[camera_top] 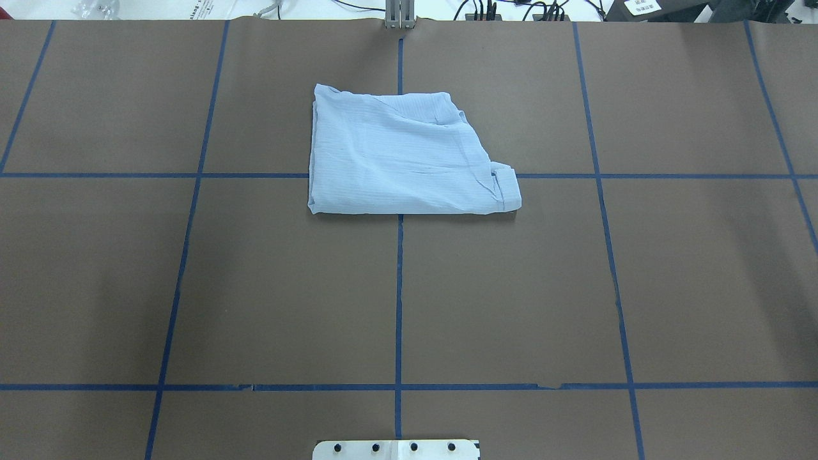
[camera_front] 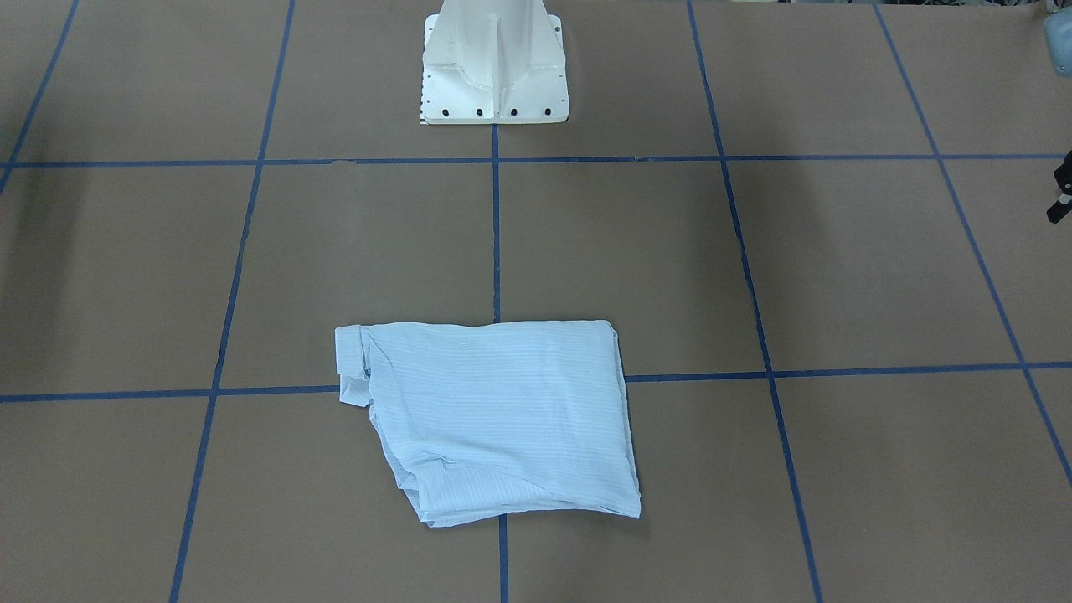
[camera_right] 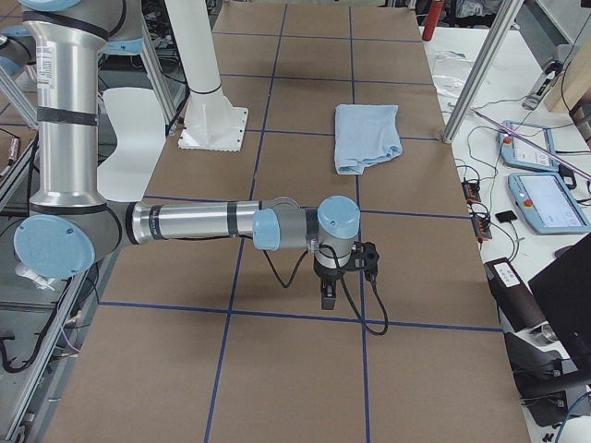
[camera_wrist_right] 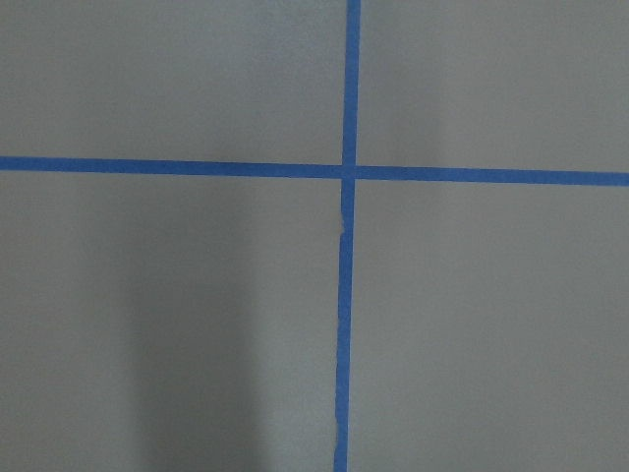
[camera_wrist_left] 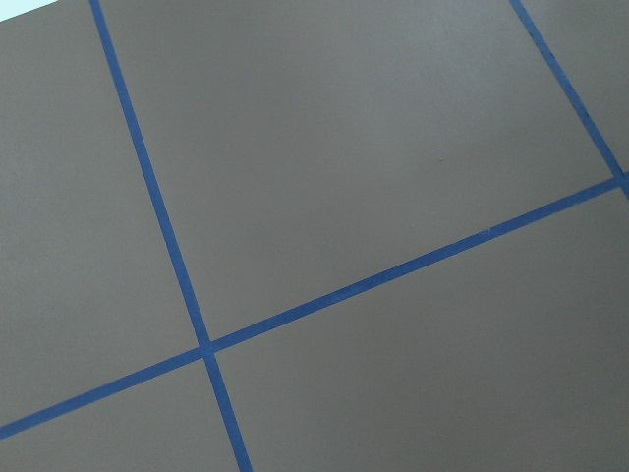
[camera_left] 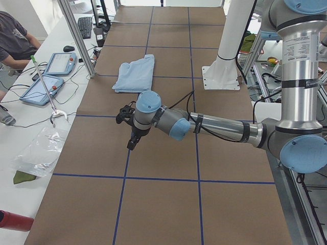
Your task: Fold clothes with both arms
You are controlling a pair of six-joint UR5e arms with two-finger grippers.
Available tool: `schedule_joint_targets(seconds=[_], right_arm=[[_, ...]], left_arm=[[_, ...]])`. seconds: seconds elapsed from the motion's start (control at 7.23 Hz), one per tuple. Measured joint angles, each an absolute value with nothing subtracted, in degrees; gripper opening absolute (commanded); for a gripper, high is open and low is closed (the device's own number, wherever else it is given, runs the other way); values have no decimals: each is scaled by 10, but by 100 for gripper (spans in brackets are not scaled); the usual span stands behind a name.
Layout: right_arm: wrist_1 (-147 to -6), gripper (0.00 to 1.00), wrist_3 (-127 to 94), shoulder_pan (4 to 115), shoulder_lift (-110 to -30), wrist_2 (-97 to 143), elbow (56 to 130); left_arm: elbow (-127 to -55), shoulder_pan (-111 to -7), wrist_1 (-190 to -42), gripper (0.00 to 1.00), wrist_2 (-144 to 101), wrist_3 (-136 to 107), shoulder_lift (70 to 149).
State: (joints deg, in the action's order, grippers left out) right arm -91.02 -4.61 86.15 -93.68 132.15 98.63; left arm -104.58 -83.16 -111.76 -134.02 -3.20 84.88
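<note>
The pale-blue shirt [camera_top: 402, 156] lies folded into a rough rectangle on the far middle of the brown table [camera_top: 287, 287], with a cuff at its right corner. It also shows in the front-facing view [camera_front: 494, 410] and both side views [camera_left: 135, 74] [camera_right: 367, 137]. My left gripper [camera_left: 132, 140] hangs over bare table far from the shirt; only a black edge of it [camera_front: 1060, 194] shows in the front-facing view, and I cannot tell whether it is open or shut. My right gripper [camera_right: 328, 297] hangs over bare table on the other side; I cannot tell its state. Both wrist views show only table and blue tape.
The white pedestal base [camera_front: 494, 67] stands at the robot's side of the table. Blue tape lines [camera_top: 399, 300] grid the surface. An operator [camera_left: 15, 41], teach pendants [camera_left: 43, 89] and an aluminium post [camera_left: 76, 35] are along the far edge.
</note>
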Motion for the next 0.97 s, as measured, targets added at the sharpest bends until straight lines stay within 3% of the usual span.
schedule_joint_targets(seconds=[0.97], right_arm=[[-867,100,-50,861,-952,1355,982]], left_arm=[[-1057,-840,-1114,100,-1342,-34,847]])
